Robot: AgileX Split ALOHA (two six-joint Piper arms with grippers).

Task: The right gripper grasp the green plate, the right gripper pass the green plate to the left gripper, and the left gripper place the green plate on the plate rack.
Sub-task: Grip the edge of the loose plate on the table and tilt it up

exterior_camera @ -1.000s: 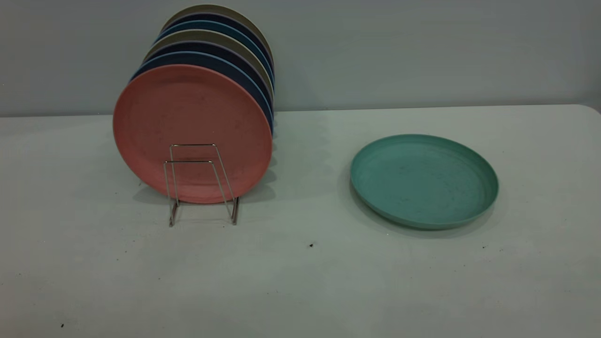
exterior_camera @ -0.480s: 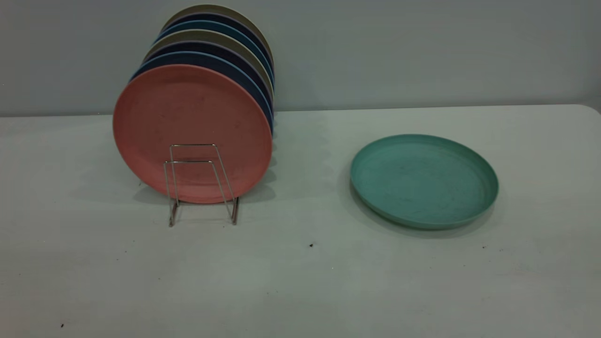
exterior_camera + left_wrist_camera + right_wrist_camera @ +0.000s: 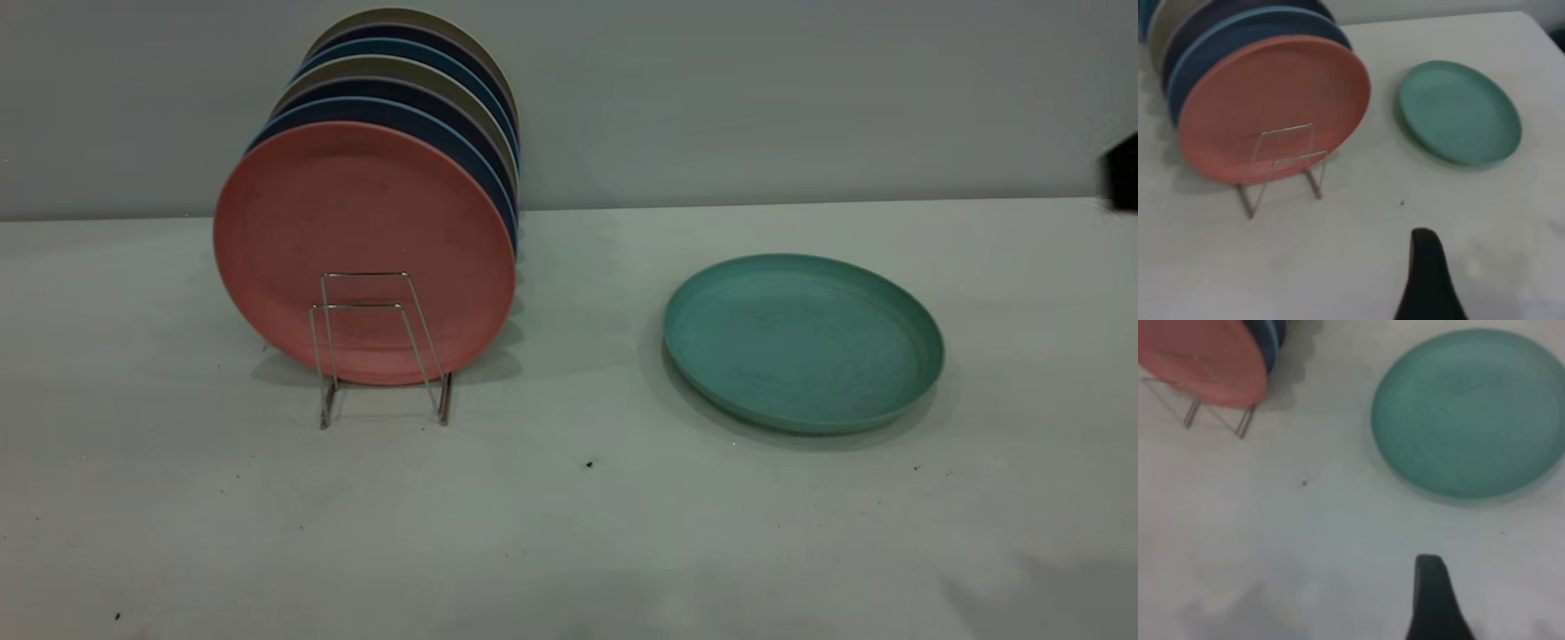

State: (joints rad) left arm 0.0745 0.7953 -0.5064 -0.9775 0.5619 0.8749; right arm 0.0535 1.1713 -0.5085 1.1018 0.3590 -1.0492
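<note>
Right gripper [image 3: 1438, 600]: only one dark finger shows in its own wrist view, so I cannot tell whether it is spread or closed; it holds nothing and hangs over bare table [image 3: 569, 533]. In the exterior view a dark piece of the right arm [image 3: 1122, 173] shows at the 3 o'clock edge. Left gripper [image 3: 1428, 280]: likewise one finger visible, state not readable, moving high over the table. Largest item after the table is the row of standing plates, fronted by the salmon-pink plate [image 3: 364, 253], dark blue plates [image 3: 400, 111] behind it, at about 10 o'clock from table centre. The green plate [image 3: 803, 342] lies flat, rim up, at about 3 o'clock from the stack and well apart from it. The plate rack [image 3: 380, 347] shows its two front wire loops free in front of the pink plate. Key relation: from the right gripper the green plate lies ahead at roughly 12–1 o'clock, near; a round plate has no long axis, so any rim point serves. Judgement: right arm is the nearer; grasp not yet begun.
</note>
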